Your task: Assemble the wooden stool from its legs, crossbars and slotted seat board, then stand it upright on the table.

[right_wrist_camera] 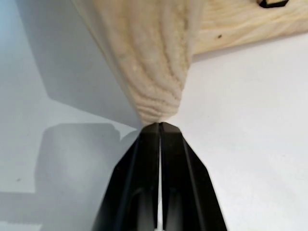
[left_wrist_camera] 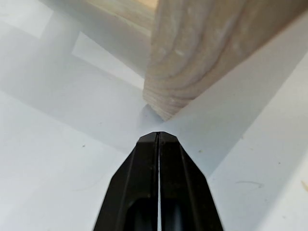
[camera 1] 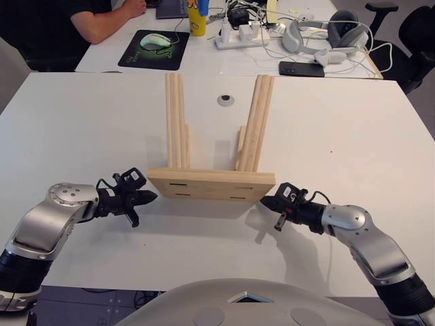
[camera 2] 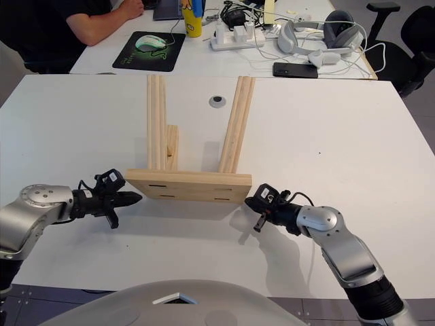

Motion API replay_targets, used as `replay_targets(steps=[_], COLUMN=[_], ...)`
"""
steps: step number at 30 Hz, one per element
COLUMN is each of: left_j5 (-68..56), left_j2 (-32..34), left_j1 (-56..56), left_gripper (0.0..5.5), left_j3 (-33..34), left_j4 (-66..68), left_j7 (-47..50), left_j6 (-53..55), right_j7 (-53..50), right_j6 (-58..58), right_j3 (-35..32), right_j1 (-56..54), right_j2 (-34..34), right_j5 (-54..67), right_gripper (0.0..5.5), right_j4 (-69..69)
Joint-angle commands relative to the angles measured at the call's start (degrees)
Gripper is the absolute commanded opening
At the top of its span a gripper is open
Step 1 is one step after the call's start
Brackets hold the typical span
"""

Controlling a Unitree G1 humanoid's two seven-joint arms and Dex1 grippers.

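A pale wooden stool (camera 1: 212, 156) lies on its side mid-way across a white table (camera 1: 340, 149), its slotted seat board (camera 1: 212, 185) facing the robot and its legs (camera 1: 175, 122) pointing away. The left gripper (camera 1: 146, 198), black fingers pressed together, points just beside the board's left end. The right gripper (camera 1: 266, 202), likewise closed, touches the right end

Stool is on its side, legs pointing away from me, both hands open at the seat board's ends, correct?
No: both hands are shut, not open. The wrist views show the left hand and right hand with fingers pressed together, one at each end of the pale wooden slotted seat board. The rest holds.
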Motion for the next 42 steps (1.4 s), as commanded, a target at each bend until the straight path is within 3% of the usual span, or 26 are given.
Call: replay_targets(steps=[1, 21, 36, 42], left_j5=[0.51, 4.37, 2.47, 0.36], left_j2=[-0.24, -0.67, -1.98, -1.2], left_j1=[-1.26, -3.28, -2.3, -2.97], left_gripper=[0.04, 0.04, 0.04, 0.04], left_j3=[-0.47, -0.14, 0.02, 1.66], left_j4=[0.53, 5.06, 1.4, -1.05], left_j7=[0.06, 1.17, 0.98, 0.33], left_j6=[-0.02, -3.48, -0.21, 2.37], right_j7=[0.11, 0.84, 1.62, 2.96], right_j6=[-0.59, -1.6, -0.51, 2.36], right_j3=[0.53, 0.92, 0.97, -2.14], right_j1=[-1.22, -2.84, -3.34, -4.15], right_j2=[0.97, 2.04, 2.6, 2.93], right_j5=[-0.67, -1.93, -0.75, 3.92], right_gripper=[0.0, 0.0, 0.0, 0.0], right_j4=[0.62, 3.11, 1.79, -3.15])
